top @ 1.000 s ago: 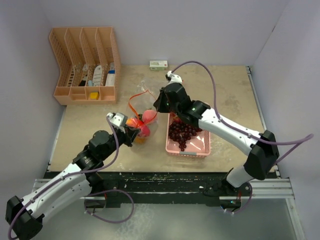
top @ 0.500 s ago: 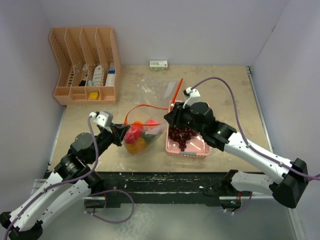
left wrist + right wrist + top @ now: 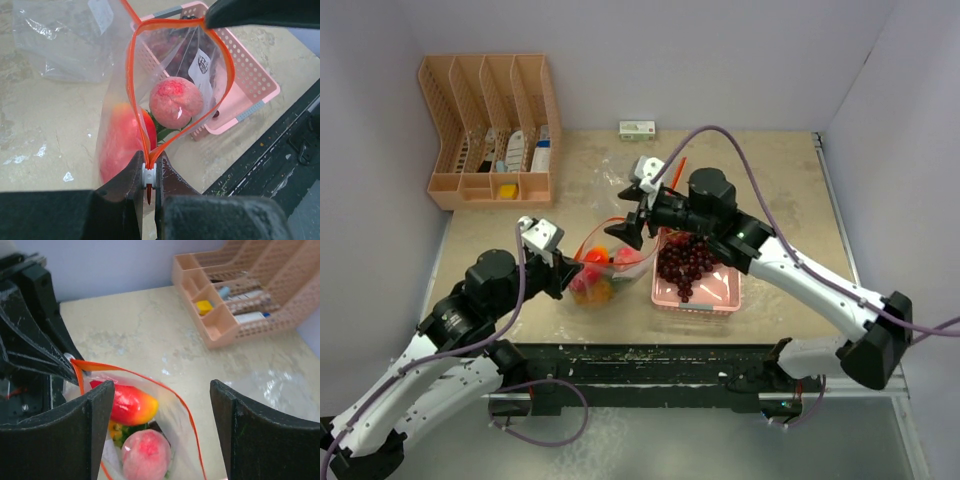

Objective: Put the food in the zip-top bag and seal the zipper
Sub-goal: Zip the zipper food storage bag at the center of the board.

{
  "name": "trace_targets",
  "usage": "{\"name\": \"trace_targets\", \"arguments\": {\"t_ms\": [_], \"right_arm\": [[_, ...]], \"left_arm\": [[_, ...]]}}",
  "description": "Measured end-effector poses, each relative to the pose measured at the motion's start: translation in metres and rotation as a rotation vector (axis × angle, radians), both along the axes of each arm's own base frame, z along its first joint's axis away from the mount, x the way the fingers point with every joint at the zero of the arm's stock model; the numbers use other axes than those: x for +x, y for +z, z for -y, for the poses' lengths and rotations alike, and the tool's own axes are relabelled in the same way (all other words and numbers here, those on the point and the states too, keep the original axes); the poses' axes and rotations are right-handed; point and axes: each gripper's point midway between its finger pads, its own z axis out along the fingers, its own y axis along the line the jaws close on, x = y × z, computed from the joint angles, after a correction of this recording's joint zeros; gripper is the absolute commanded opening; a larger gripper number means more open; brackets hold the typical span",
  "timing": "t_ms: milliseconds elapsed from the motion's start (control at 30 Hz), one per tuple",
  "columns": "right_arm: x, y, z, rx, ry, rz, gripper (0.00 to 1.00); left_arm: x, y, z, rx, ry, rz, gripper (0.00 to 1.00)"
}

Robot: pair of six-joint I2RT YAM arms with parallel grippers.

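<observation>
While left claw (image 3: 150, 176) pinches zip-top bag (image 3: 116, 92) end, right claw (image 3: 161, 386) spread above: with 1 grip, mouth may sag, blocking grapes (image 3: 685, 262).

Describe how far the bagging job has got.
Done: a peach and a red-orange fruit lie inside the zip-top bag. In hand: the left end effector pinches the zipper end; the right end effector hangs open over the mouth. Left: grape bunches in the pink tray, and the open zipper to seal.

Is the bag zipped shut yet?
The zip-top bag is open: its orange zipper edges spread in a wide loop, peach showing inside.
</observation>
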Motion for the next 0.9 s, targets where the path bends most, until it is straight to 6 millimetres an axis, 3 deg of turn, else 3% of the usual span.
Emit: {"name": "trace_targets", "arguments": {"t_ms": [200,300,433,633,900], "right_arm": [[-0.008,-0.035,-0.048,-0.136,0.316,0.041,0.80],[-0.014,-0.053,-0.061,-0.176,0.442,0.032,0.81],[-0.033,-0.059,-0.064,-0.193,0.609,0.032,0.84],[-0.054,-0.032,-0.064,-0.165,0.828,0.089,0.81],[-0.062,-0.078,-0.060,-0.225,0.905,-0.069,0.80]], "left_arm": [[-0.011,-0.001,-0.005,0.022,-0.030,-0.009,0.00],[-0.013,-0.001,-0.006,0.032,-0.038,-0.014,0.00],[-0.015,0.000,-0.007,0.037,-0.040,-0.018,0.00],[-0.016,-0.001,-0.010,0.049,-0.036,-0.014,0.00],[-0.012,-0.001,-0.011,0.069,-0.027,-0.009,0.00]]}}
